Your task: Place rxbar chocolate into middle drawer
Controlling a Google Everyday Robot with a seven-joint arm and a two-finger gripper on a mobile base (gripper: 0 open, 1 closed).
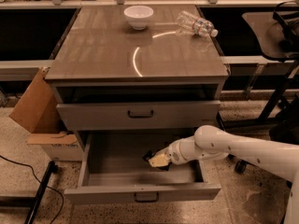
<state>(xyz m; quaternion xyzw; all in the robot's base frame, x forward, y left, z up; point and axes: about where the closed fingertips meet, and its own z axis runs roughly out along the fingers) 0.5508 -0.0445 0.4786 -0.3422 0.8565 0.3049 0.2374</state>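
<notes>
The middle drawer [140,192] of the cabinet is pulled open, showing its shallow grey box. My gripper [158,160] reaches in from the right, low over the drawer floor near its middle. It is opening around the rxbar chocolate [149,155], a small dark bar whose ends show at either side of the pale fingertips. The bar is inside the drawer, at or just above the floor.
Above the open drawer is a closed grey drawer front [140,114] with a dark handle. A white bowl [138,16] and a clear plastic bottle [195,24] lying on its side are on the cabinet top. A cardboard box [35,111] stands at the left, and a chair base [280,78] at the right.
</notes>
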